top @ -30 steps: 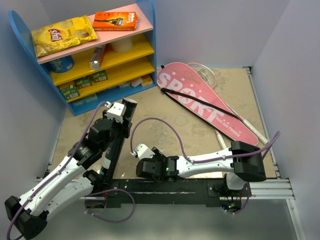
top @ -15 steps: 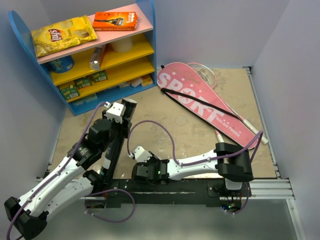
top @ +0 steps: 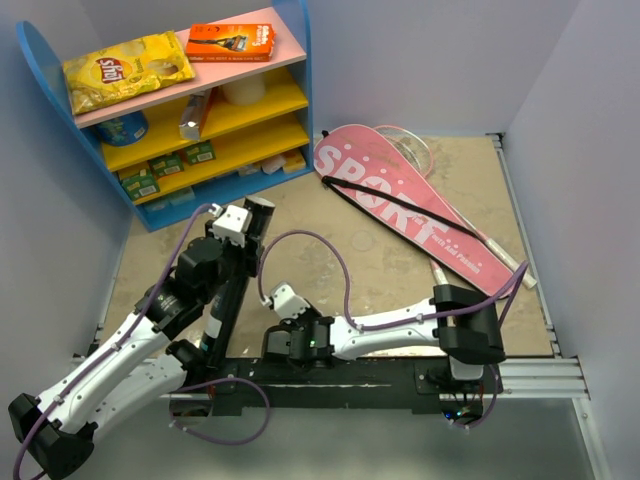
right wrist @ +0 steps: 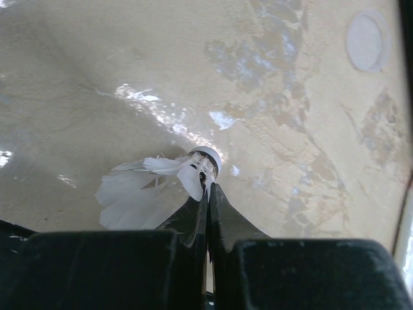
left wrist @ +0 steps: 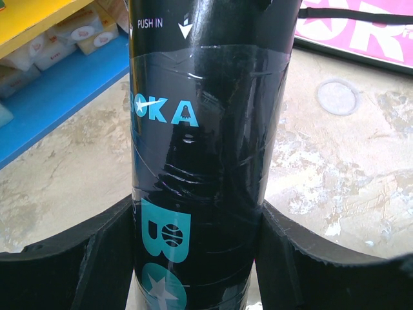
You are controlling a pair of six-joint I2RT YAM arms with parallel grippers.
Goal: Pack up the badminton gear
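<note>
My left gripper (left wrist: 197, 210) is shut on the long black tube (left wrist: 206, 129) with teal lettering, one finger pressed against each side. From above, the tube (top: 232, 290) slants from the arms' rail up toward the shelf, gripped by the left gripper (top: 215, 265). My right gripper (right wrist: 207, 188) is shut on the feathers of a white shuttlecock (right wrist: 145, 190) lying low over the tabletop, its cork tip pointing away. From above, the right gripper (top: 285, 345) sits close beside the tube's lower end. The pink "SPORT" racket cover (top: 400, 205) lies at the back right, over the pale-shafted racket (top: 500, 255).
A blue shelf unit (top: 60, 80) stands at the back left, with a yellow chip bag (top: 125, 68) and an orange box (top: 230, 42) on top. A pale round disc (left wrist: 337, 97) lies on the table near the cover. White walls close in the table at the back and right.
The right gripper has closed onto the shuttlecock's feathers and has stayed close by the tube. The left arm and tube have stayed still.
</note>
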